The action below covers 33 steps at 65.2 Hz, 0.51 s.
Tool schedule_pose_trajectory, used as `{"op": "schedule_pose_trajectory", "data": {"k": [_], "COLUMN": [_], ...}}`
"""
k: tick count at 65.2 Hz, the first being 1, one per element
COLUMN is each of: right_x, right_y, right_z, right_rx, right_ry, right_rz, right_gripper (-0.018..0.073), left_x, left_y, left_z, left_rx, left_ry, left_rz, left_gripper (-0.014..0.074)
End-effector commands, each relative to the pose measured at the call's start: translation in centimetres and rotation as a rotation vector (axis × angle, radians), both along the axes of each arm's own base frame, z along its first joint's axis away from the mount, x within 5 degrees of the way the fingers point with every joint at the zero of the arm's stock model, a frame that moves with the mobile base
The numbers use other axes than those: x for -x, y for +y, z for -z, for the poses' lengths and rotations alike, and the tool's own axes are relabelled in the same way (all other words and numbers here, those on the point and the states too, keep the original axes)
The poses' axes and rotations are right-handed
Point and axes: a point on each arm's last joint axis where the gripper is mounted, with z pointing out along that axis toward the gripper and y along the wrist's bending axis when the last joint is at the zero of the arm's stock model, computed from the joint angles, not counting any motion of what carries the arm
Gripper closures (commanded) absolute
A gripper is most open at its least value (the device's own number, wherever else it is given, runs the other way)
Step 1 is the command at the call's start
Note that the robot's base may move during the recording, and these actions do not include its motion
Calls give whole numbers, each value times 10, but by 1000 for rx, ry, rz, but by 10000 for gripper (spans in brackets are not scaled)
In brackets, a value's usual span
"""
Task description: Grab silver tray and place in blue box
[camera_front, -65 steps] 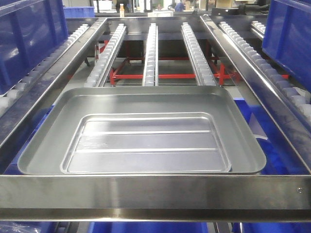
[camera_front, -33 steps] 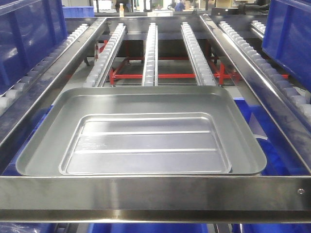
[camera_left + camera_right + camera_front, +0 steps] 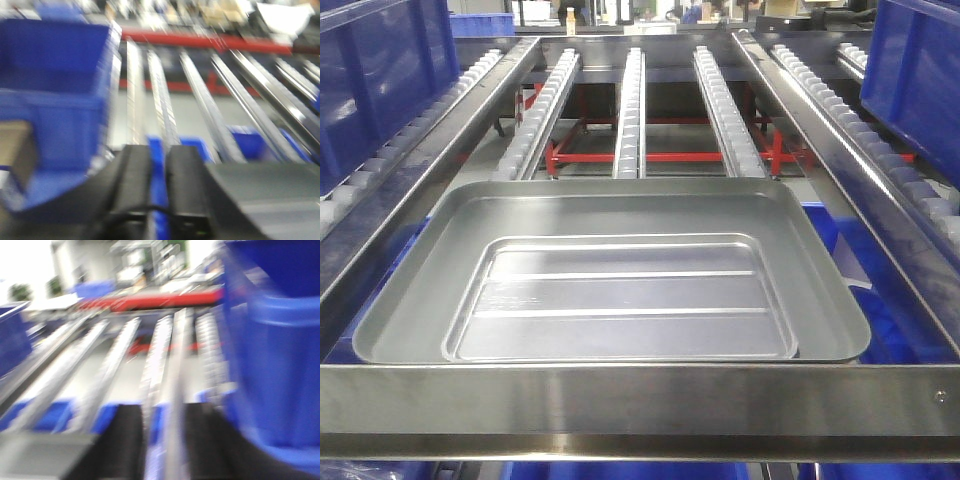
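The silver tray (image 3: 620,300), shallow with two long raised ribs, lies on the roller rack in the front view. Neither gripper shows there. Blue boxes stand on the side lanes at left (image 3: 370,80) and right (image 3: 920,70). The blurred left wrist view shows my left gripper (image 3: 157,150) with black fingers a narrow slit apart and nothing between them, and a blue box (image 3: 50,90) to its left. In the blurred right wrist view my right gripper (image 3: 165,407) is open and empty, beside a blue box (image 3: 280,355) at its right.
A steel crossbar (image 3: 640,400) runs across the rack's near edge in front of the tray. Roller rails (image 3: 630,110) run away behind it, over a red frame (image 3: 670,157). More blue bins (image 3: 840,240) sit under the rack.
The front view has shifted very slightly; the tray sits a touch lower and to the left in the frame. Nothing has been grasped.
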Motion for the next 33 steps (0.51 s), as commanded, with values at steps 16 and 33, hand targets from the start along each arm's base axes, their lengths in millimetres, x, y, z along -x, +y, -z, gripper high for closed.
{"op": "schedule_pose_trajectory", "data": {"k": [16, 33], "right_x": [-60, -94], "right_y": [88, 125], "right_z": [-2, 15], "right_rx": [53, 162], "right_ry": [103, 509], "right_rz": [-426, -469], "right_gripper": [80, 80], "left_x": [-59, -95], "left_y": [-70, -129], "left_z": [-16, -5], "left_rx": [16, -67], "left_ry": [157, 405], "left_rz": [363, 493], "left_gripper": [277, 293]}}
